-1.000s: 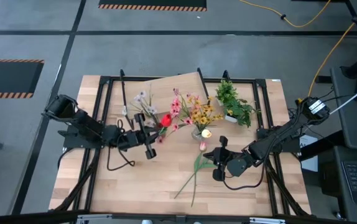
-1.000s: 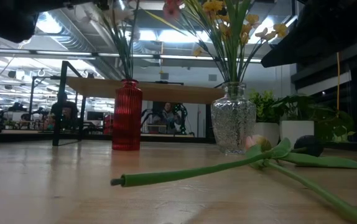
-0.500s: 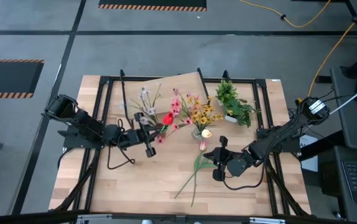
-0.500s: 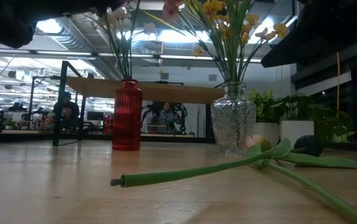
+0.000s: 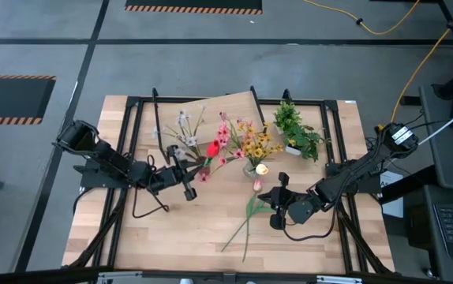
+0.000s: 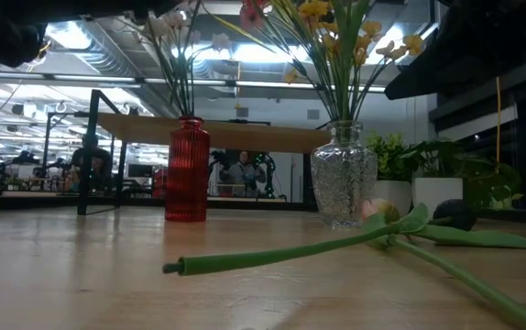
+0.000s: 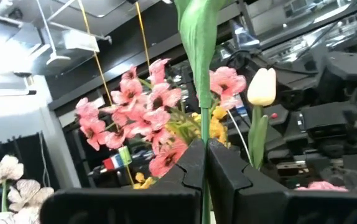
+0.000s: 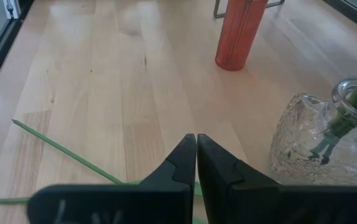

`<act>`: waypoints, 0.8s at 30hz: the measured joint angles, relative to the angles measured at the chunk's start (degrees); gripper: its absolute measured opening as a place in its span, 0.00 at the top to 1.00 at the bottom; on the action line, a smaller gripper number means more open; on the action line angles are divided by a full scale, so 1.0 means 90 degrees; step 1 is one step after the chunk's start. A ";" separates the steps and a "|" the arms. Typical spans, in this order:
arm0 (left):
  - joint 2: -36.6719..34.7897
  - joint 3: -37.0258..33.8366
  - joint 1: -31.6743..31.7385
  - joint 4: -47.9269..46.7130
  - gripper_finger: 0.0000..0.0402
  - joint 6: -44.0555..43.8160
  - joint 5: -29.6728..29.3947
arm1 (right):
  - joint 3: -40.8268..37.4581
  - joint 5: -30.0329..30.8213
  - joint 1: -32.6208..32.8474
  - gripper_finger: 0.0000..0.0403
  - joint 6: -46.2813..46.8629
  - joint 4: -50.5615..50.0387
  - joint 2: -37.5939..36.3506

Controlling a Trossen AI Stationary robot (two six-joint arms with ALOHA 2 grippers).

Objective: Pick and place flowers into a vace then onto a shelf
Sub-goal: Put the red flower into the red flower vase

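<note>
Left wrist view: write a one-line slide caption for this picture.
Left pincer shut on a green flower stem, with pink flowers and a cream tulip beyond.

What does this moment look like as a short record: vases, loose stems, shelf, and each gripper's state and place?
red vase: upright on the table, holding stems
glass vase: upright, right of the red vase in the low view, full of yellow and pink flowers
loose flowers: two stems lying flat on the table in front of the vases
shelf: behind the vases, no vase on it
left gripper: shut on a green stem, raised near the red vase
right gripper: shut, holding nothing, low over the table by the loose flowers
</note>
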 joint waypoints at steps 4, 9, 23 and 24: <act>0.0000 0.0030 0.0087 0.0001 0.99 -0.0173 0.0096 | 0.0000 0.0000 0.0001 0.95 0.0000 0.0001 0.0000; 0.0000 0.0255 0.0194 0.0001 0.99 -0.0016 0.0101 | 0.0000 0.0000 -0.0001 0.95 0.0000 0.0001 0.0000; -0.0002 0.0195 0.0461 0.0001 0.99 -0.0133 0.0331 | 0.0000 0.0000 -0.0002 0.95 0.0000 0.0001 0.0000; -0.0002 0.0185 0.0464 0.0002 0.99 -0.0160 0.0389 | 0.0000 0.0000 -0.0001 0.95 0.0000 0.0001 0.0000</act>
